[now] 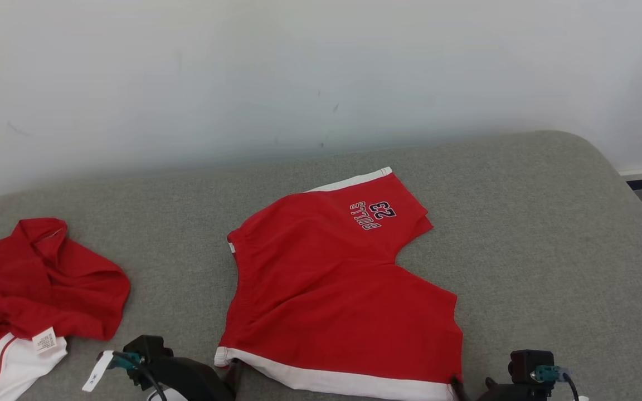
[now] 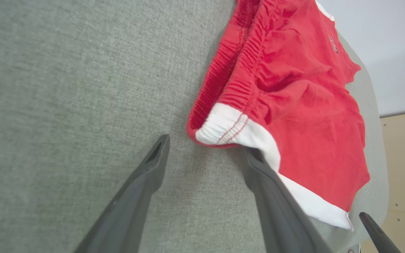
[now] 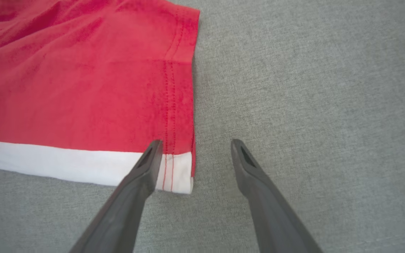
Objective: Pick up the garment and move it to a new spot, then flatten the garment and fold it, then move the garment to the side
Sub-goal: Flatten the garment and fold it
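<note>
- You have the red shorts (image 1: 332, 278) lying spread out around the middle of the grey cushion (image 1: 549, 234), waistband toward its left side and both legs pointing toward its right side
- Judge the first step, picking up and placing anew, as done: nothing is held and the shorts rest wholly on the cushion
- The flattening looks mostly done too: both legs lie open, with only soft creases near the gathered waistband (image 2: 237, 77)
- No fold is made yet: the two legs lie side by side with the notch between them open, the far leg's printing facing up
- Your left jaws stand wide open and empty at the near waistband corner; one fingertip (image 2: 253, 158) sits at the white side band (image 2: 230, 126), and you cannot tell whether it touches the cloth
- Your right jaws stand wide open and empty too, straddling the near hem corner: one fingertip (image 3: 151, 151) over the white side band, the other over bare cushion
- That placing reads as readiness to grip the near edge at both corners for the first fold
- Left to do: grip, fold, then move the folded shorts to the side
- A second red and white garment (image 1: 31, 289) lies crumpled at the cushion's left edge, well apart from the shorts, so mind that side when you choose where to set them
</note>
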`<state>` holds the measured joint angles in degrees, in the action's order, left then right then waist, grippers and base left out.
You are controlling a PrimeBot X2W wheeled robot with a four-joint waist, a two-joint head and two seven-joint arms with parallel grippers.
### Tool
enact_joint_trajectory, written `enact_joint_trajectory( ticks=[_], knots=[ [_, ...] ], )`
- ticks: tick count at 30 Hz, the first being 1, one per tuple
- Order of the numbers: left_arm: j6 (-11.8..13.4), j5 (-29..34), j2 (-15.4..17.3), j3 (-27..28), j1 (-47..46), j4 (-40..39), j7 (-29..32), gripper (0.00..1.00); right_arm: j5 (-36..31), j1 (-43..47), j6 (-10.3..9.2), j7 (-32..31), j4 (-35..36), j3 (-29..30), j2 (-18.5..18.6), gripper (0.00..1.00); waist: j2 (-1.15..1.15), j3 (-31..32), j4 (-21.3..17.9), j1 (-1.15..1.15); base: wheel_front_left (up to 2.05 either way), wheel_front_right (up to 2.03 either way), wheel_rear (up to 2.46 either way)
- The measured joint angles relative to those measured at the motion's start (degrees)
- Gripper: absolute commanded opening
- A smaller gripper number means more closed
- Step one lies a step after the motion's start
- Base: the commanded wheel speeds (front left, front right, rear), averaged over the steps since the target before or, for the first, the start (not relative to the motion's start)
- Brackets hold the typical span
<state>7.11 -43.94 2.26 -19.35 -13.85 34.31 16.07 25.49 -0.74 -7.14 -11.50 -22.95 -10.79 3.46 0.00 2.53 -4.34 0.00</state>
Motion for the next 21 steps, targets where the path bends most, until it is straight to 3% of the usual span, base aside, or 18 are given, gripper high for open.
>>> enact_joint_trajectory(
  ticks=[17,21],
  knots=[
    [0.0,-6.75,-0.14,0.44,-3.77,5.77,-4.6,1.0,-0.08,-0.47,0.0,-3.21,-2.88,-1.14,-0.47,1.0,0.0,-0.46,0.88,0.0,0.0,0.0,0.0],
    [0.0,-4.39,-0.19,2.16,-4.64,7.42,-5.04,1.0,-0.08,-0.73,0.0,-3.2,-2.9,-0.27,-0.52,1.0,0.0,-0.37,0.94,0.0,0.0,0.0,0.0]
  ],
)
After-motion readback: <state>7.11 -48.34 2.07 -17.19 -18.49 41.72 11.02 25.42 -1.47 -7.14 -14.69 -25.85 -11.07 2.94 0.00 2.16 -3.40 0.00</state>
